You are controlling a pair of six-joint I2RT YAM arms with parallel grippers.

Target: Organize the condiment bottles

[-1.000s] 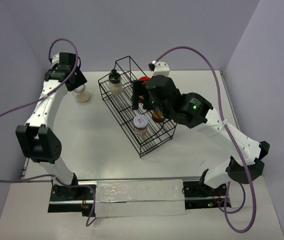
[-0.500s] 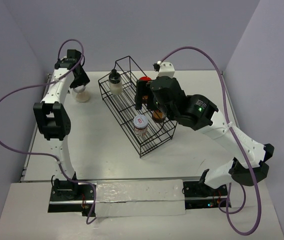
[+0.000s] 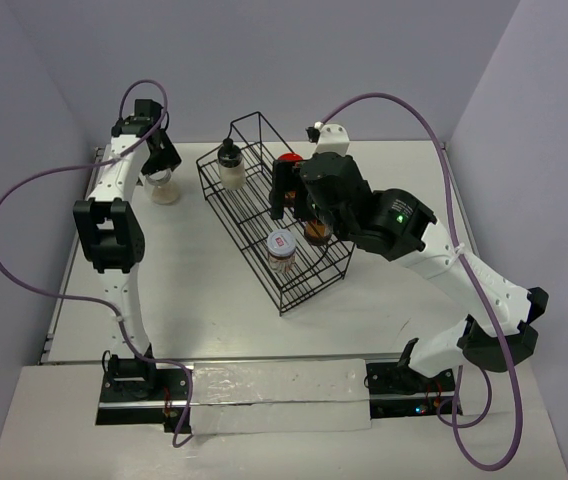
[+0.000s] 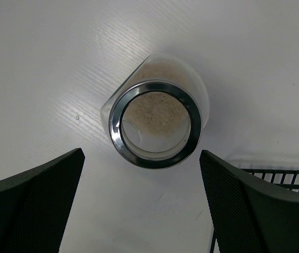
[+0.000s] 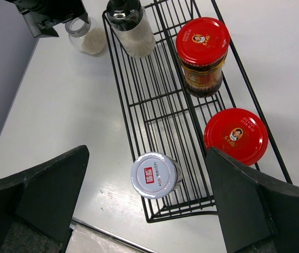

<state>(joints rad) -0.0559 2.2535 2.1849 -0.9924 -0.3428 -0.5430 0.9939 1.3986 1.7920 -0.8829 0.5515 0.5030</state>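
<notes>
Pale-contents jar (image 4: 157, 124) is sitting on the table just beside the wire rack (image 5: 155, 104), outside it; the other 4 jars are standing inside. Left gripper (image 4: 140, 152) is hovering above the jar, jaws spread wide and empty. Right gripper (image 5: 148, 149) is also gaping, holding nothing, over the rack. Risk: a finger could be clipping the rim while descending, tipping the jar and spilling it.

A robotics lab test cell: bare lavender partition walls (image 3: 24, 70) box in a plain white table (image 3: 194, 290), two white robot arms (image 3: 114, 230) are bolted to a metal rail (image 3: 264, 357) low in frame, with purple cables (image 3: 379, 96) looping loose
</notes>
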